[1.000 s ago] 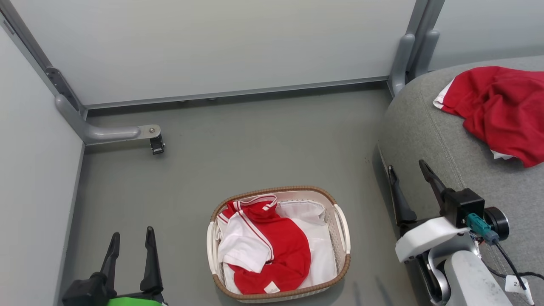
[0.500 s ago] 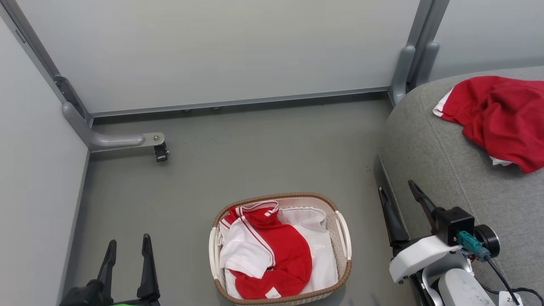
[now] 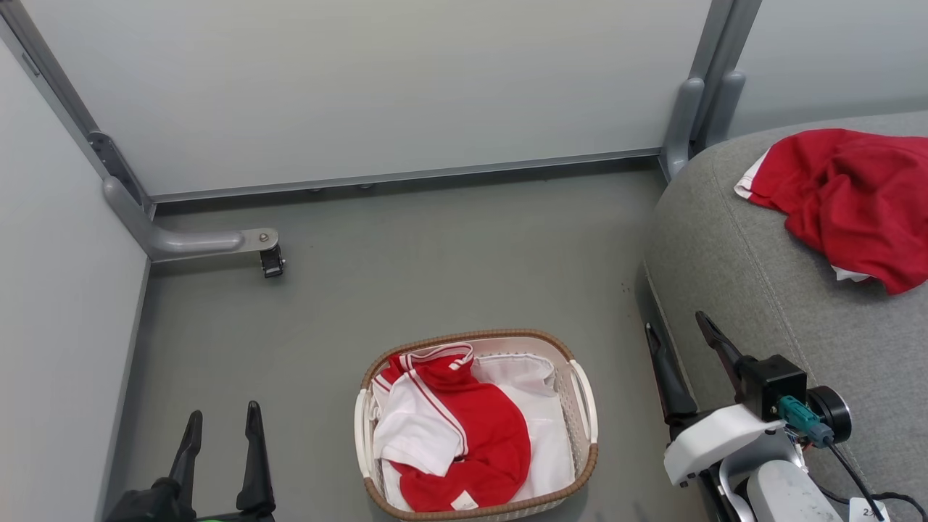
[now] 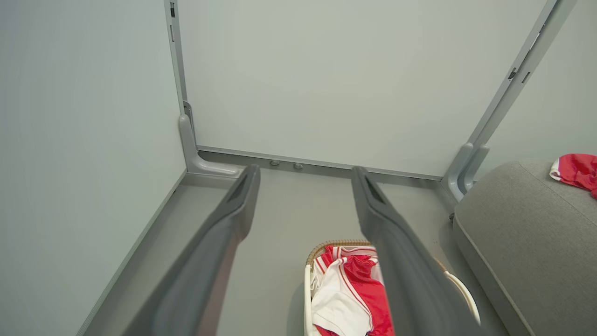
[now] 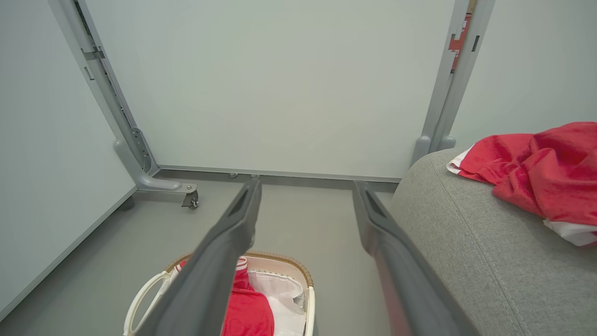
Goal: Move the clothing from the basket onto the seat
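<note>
The off-white basket (image 3: 586, 406) with a brown rim stands on the floor at the bottom centre, and a red garment with white panels (image 3: 464, 428) lies in it over a white liner cloth (image 3: 529, 377). A second red garment (image 3: 848, 192) lies on the grey seat (image 3: 754, 268) at the right. My left gripper (image 3: 223, 417) is open at the lower left, empty, left of the basket. My right gripper (image 3: 678, 328) is open and empty, between the basket and the seat's edge. In the wrist views the basket (image 4: 310, 284) (image 5: 140, 298) sits below each gripper's spread fingers.
Pale partition walls enclose the floor at the back and left. A grey metal foot with a small caster (image 3: 270, 259) juts out from the left wall. Another grey post (image 3: 681, 123) stands at the seat's back corner. Bare grey floor (image 3: 449, 254) lies beyond the basket.
The head camera shifted, so the whole scene sits lower in the picture than a second ago. Both grippers sit lower in the picture too and stay open. The garments have not moved.
</note>
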{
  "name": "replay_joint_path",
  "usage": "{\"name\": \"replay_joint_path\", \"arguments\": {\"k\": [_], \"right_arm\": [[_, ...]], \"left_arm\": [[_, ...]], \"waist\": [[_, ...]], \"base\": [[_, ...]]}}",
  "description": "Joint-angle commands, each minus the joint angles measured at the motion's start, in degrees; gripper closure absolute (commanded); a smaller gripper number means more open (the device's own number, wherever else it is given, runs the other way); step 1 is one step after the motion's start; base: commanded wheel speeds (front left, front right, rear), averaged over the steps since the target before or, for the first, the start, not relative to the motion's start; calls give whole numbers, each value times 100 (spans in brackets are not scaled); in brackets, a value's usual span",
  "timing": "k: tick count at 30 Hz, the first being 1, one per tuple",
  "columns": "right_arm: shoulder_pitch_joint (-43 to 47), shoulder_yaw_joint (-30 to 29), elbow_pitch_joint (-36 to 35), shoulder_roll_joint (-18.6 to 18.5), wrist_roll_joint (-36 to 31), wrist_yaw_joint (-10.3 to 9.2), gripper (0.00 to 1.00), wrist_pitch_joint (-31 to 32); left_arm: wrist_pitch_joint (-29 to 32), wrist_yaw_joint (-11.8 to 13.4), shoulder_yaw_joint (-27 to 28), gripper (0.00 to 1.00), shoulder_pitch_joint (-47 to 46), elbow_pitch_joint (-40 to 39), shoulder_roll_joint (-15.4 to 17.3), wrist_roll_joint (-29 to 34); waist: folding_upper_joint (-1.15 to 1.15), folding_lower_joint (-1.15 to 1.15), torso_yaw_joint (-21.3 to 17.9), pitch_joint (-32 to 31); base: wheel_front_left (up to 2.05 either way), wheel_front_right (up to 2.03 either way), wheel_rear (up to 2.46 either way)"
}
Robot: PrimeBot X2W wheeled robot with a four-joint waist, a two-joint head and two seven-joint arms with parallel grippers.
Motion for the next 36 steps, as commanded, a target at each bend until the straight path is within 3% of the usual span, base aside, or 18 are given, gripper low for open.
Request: {"name": "replay_joint_path", "arguments": {"k": [1, 18, 26, 36], "right_arm": [[45, -16, 21, -26, -59, -8, 0, -3], [-264, -120, -240, -26, -115, -8, 0, -3], [-897, -215, -651, -24, -150, -8, 0, -2], [-1767, -41, -1267, -20, 113, -8, 0, -3]], "left_arm": [[3, -29, -10, 0, 50, 12, -8, 40], [3, -99, -366, 0, -483, 128, 54, 381], [4, -143, -1222, 0, -1893, 589, 490, 837], [255, -144, -2590, 0, -4136, 2184, 1106, 1307]], "waist": [[0, 0, 3, 3], [0, 0, -162, 571], [0, 0, -470, 1757], [0, 0, -1131, 3435]], "base": [[0, 0, 0], [0, 0, 0], [0, 0, 0], [0, 0, 0]]}}
